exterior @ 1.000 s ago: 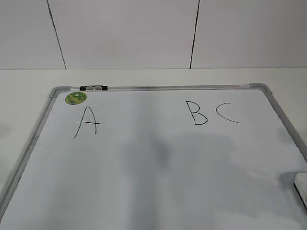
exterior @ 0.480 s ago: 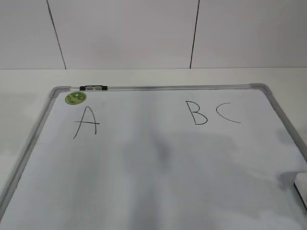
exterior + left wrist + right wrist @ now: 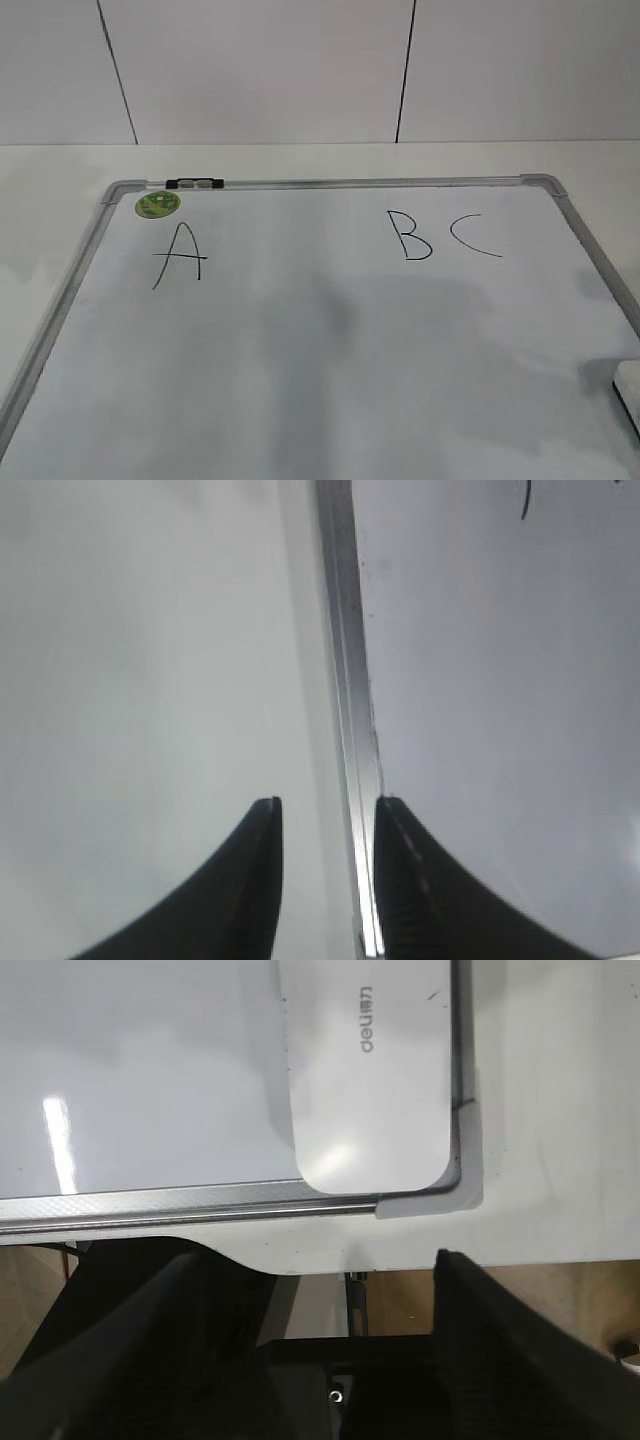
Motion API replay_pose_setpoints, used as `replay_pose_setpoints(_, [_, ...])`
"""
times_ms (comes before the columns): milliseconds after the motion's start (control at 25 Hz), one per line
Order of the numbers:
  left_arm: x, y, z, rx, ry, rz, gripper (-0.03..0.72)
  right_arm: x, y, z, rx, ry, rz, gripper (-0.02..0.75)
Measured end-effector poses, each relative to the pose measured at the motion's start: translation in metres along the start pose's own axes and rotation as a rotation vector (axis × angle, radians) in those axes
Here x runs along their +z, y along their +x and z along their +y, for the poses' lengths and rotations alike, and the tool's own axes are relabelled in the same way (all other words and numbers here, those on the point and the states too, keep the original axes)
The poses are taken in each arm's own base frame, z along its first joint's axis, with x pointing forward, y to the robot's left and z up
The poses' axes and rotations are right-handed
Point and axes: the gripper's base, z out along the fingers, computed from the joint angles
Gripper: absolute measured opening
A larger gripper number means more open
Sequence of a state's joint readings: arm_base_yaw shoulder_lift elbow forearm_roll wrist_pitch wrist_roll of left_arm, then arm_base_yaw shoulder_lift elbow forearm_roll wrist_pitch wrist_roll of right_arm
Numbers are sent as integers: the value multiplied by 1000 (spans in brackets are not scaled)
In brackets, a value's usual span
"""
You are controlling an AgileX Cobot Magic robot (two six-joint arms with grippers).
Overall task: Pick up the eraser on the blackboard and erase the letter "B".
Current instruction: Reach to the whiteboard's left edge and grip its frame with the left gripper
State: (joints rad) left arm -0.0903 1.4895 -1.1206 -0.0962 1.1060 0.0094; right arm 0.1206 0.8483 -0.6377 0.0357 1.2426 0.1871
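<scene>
The blackboard [image 3: 300, 360] is a white board with a grey frame, lying flat on the table. The letter "B" [image 3: 409, 237] is drawn on its far right part. The eraser [image 3: 630, 385] lies at the board's right edge, partly cut off. In the right wrist view the eraser [image 3: 370, 1070] is white with grey lettering and sits in the board's corner. My right gripper [image 3: 318, 1258] is open and empty, short of the eraser, over the table edge. My left gripper [image 3: 327, 805] is open and empty, with the board's left frame [image 3: 345, 680] between its fingers. Neither gripper shows in the exterior view.
A black "A" [image 3: 180, 255] and a round green magnet [image 3: 158, 204] are at the board's far left. A "C" curve [image 3: 455, 237] is right of the "B". A small black clip [image 3: 195, 184] sits on the far frame. A white wall stands behind the table.
Only the soft shadows on the board have shifted slightly. The board, the letters and the eraser have not moved.
</scene>
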Motion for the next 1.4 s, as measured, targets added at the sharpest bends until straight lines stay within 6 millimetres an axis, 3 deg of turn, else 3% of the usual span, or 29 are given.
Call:
replay_pose_setpoints(320, [48,-38,2,-7,-5,40,238,0,0,0,-2,0,0,550])
replay_pose_setpoints(600, [75,-56,4,-11,-8,56,238,0,0,0,-2,0,0,551])
replay_pose_setpoints(1040, [104,-62,6,-20,-8,112,238,0,0,0,-1,-2,0,550])
replay_pose_setpoints(1400, [105,-63,4,-19,8,106,238,0,0,0,-1,-2,0,551])
